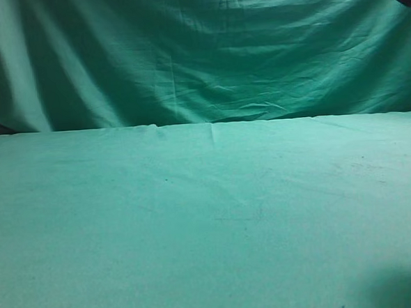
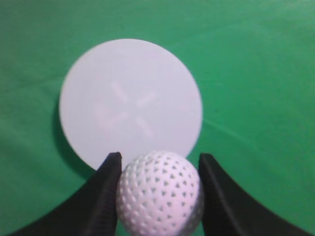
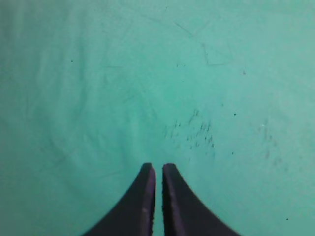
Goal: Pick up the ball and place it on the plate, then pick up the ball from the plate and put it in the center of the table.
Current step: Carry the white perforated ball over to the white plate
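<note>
In the left wrist view my left gripper (image 2: 158, 169) is shut on the ball (image 2: 160, 194), a small white dimpled sphere, held between the two black fingers above the green table (image 2: 256, 73). A round white plate (image 2: 130, 101) lies on the cloth just beyond the ball, and the ball overlaps its near rim in the picture. In the right wrist view my right gripper (image 3: 158, 169) is shut and empty over bare green cloth (image 3: 98, 98). The exterior view shows the table (image 1: 210, 223) and a dark part of my right gripper at the top right corner; neither the ball nor the plate shows there.
A draped, folded green cloth backdrop (image 1: 199, 49) hangs behind the table's far edge. Faint dark marks (image 3: 197, 132) speckle the cloth below the right gripper.
</note>
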Tool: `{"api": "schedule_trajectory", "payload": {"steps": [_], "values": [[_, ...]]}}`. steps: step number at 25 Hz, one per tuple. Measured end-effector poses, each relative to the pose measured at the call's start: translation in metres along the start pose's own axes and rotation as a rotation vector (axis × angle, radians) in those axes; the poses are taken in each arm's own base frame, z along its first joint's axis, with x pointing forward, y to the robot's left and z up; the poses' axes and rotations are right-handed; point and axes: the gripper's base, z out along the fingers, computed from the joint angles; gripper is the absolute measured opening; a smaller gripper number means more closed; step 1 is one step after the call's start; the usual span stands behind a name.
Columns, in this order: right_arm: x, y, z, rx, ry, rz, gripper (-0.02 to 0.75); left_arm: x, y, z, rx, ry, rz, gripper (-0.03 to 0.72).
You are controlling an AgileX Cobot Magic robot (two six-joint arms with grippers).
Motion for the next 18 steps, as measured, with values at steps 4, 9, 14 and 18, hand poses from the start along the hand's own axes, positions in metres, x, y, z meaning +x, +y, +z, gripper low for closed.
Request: {"api": "schedule_trajectory", "payload": {"steps": [4,9,14,18], "values": [[0.0,0.0,0.0,0.003,-0.004,-0.002,0.047,0.0,0.02,0.007,-0.08,-0.04,-0.034,0.308],[0.0,-0.001,0.0,0.006,-0.004,-0.005,0.047,0.002,0.023,0.035,-0.079,-0.001,-0.027,0.308],[0.0,-0.001,0.0,0.006,-0.004,-0.006,0.047,0.004,0.024,0.056,-0.073,0.026,-0.009,0.308],[0.0,-0.001,0.0,0.007,-0.005,-0.006,0.047,0.003,0.024,0.059,-0.081,0.007,-0.002,0.308]]}}
